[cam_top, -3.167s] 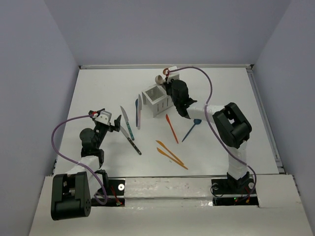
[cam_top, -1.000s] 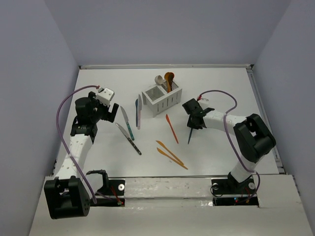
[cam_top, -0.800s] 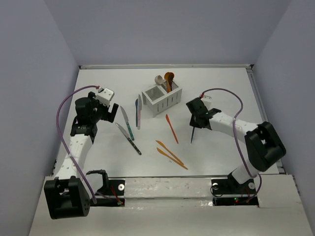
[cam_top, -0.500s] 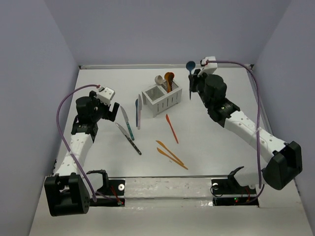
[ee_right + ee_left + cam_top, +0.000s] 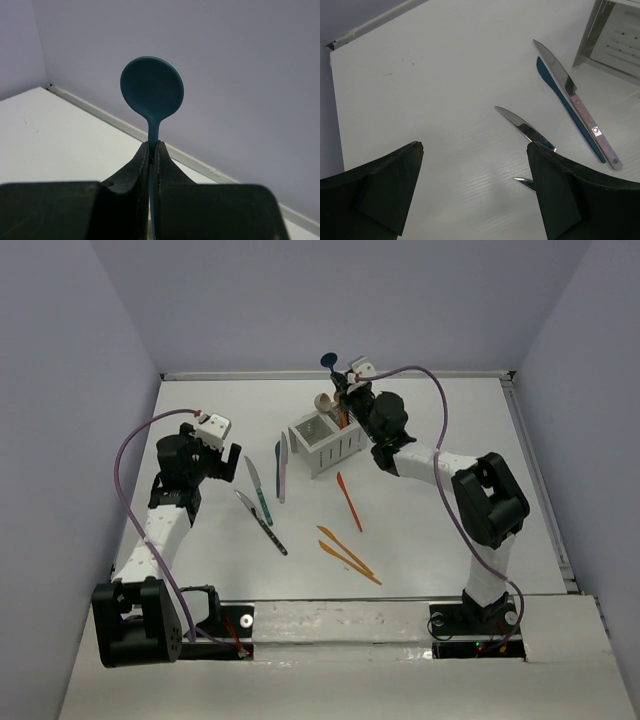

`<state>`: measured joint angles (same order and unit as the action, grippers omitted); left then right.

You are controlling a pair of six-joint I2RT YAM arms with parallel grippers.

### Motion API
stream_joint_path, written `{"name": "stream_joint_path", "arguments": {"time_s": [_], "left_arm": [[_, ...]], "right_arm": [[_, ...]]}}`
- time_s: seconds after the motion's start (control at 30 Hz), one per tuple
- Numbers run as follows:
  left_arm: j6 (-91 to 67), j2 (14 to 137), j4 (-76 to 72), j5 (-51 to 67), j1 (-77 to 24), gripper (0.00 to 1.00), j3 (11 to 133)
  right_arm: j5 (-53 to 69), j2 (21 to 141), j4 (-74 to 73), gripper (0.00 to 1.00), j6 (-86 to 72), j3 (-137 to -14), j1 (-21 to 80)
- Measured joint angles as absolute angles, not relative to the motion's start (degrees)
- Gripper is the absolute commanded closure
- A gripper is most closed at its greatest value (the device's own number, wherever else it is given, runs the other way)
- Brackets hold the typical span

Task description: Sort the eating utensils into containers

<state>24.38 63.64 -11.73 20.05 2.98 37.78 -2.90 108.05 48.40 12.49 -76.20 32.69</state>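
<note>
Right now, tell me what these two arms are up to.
The right gripper is shut on the handle of a teal spoon and holds it bowl up at the far side of the white caddy, where a beige spoon already stands. The left gripper hangs open over the knives lying left of the caddy. Three orange pieces lie unsorted on the table.

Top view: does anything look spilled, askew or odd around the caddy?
Nothing serious: the caddy stands upright, only turned at an angle on the table. The right fingers hold a teal spoon upright by its far corner.
</note>
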Motion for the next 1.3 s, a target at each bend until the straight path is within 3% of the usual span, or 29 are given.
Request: {"name": "stream_joint_path", "arguments": {"time_s": [0.53, 0.77, 0.87, 0.97, 1.13, 1.3], "left_arm": [[24.1, 64.3, -13.6, 19.4, 3.0, 0.01, 36.8], [24.1, 63.7, -13.5, 19.4, 3.0, 0.01, 36.3], [24.1, 63.5, -13.6, 19.4, 3.0, 0.01, 36.3], [24.1, 63.2, -13.5, 19.4, 3.0, 0.01, 36.3], [24.1, 62.7, -13.5, 19.4, 3.0, 0.02, 36.3], [24.2, 63.8, -7.9, 20.3, 3.0, 0.13, 38.3]], "right_arm": [[-1.8, 114.1, 61.8, 1.0, 8.1, -67.1, 32.7], [-2.3, 114.6, 61.3, 0.56, 7.6, -64.2, 32.7], [-2.3, 113.4, 60.2, 0.43, 7.7, -63.2, 32.7], [-2.5, 109.8, 58.3, 0.37, 8.2, -61.5, 32.7], [-2.4, 99.8, 51.8, 0.36, 9.0, -59.9, 32.7], [-1.4, 87.5, 31.6, 0.41, 5.0, -63.9, 33.6]]}}
